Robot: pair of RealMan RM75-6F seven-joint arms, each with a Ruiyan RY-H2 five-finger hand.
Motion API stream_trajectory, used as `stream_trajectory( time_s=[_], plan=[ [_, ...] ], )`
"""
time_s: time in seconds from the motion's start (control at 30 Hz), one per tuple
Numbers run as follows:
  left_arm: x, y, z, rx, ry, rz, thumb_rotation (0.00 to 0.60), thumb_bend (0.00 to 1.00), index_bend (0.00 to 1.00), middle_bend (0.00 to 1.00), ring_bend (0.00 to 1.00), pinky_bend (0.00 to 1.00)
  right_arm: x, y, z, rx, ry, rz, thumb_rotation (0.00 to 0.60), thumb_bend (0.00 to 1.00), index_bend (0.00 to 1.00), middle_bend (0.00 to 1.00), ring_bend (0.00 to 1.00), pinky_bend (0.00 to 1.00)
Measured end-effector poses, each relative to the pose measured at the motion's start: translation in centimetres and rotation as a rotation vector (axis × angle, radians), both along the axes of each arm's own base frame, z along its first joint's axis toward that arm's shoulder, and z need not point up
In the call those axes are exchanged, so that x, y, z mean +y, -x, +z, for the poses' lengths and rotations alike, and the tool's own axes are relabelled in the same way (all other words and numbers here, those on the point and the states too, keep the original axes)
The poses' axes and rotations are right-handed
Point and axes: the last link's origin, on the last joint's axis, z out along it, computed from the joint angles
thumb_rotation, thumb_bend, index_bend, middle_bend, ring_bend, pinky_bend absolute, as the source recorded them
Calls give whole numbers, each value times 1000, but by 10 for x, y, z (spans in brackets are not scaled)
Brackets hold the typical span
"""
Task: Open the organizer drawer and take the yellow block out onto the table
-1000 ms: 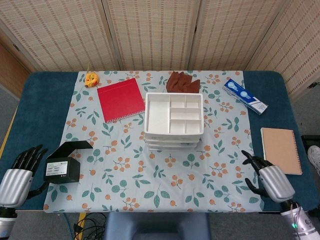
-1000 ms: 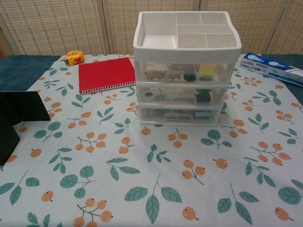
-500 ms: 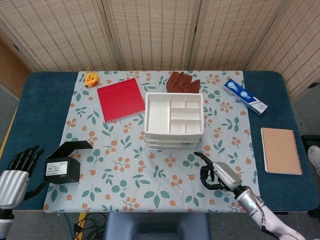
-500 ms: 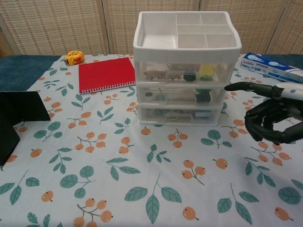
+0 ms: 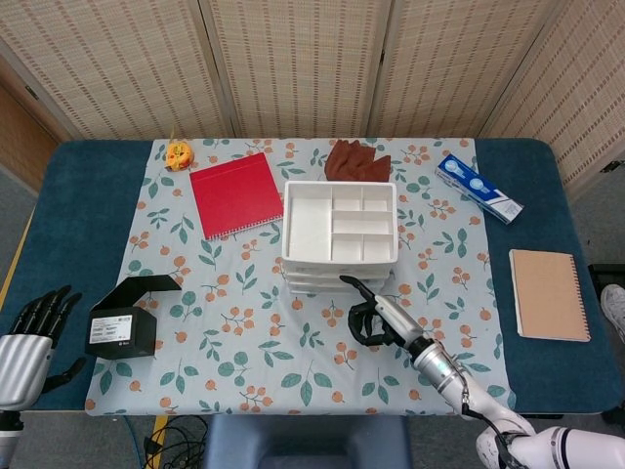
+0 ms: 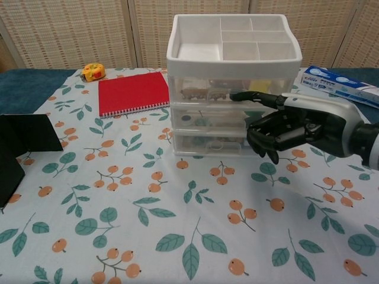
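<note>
The white organizer [image 5: 291, 230] stands mid-table with three clear drawers, all closed. In the chest view the yellow block [image 6: 259, 87] shows through the front of the top drawer [image 6: 204, 92], at its right end. My right hand [image 6: 290, 125] hovers just in front of the drawers and holds nothing. One finger stretches left across the top drawer's front, and the others curl downward. From the head view that right hand [image 5: 376, 315] lies just before the organizer's front. My left hand [image 5: 29, 337] waits at the table's near left corner, fingers spread and empty.
A black box [image 5: 125, 322] sits near the left hand. A red notebook [image 5: 235, 193] and a yellow tape measure [image 5: 178, 154] lie at the back left. Brown gloves [image 5: 356, 160] lie behind the organizer. A toothpaste box [image 5: 479, 188] and a tan notebook [image 5: 548, 293] lie to the right.
My right hand has swept from the table's near right edge leftward to the front of the organizer, one finger now reaching the top drawer. The left hand barely moved.
</note>
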Motion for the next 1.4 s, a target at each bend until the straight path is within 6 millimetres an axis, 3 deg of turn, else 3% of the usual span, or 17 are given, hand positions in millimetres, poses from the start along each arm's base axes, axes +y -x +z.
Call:
stream_trajectory(
  time_s=[0.4, 1.1, 1.4],
  plan=[
    [1, 3, -3, -1, 12, 5, 600, 196, 83, 63, 70, 110, -17, -19, -20, -12, -20, -6, 600, 545, 0, 642, 605, 627],
    [1, 8, -2, 4, 10, 21, 600, 196, 83, 63, 70, 110, -29, -28, -27, -5, -21, 12, 600, 555, 2, 652, 621, 627],
    [0, 9, -2, 4, 11, 21, 600, 196, 83, 63, 70, 110, -29, -28, -28, 3, -19, 18, 600, 562, 155, 670, 646, 627]
  ],
)
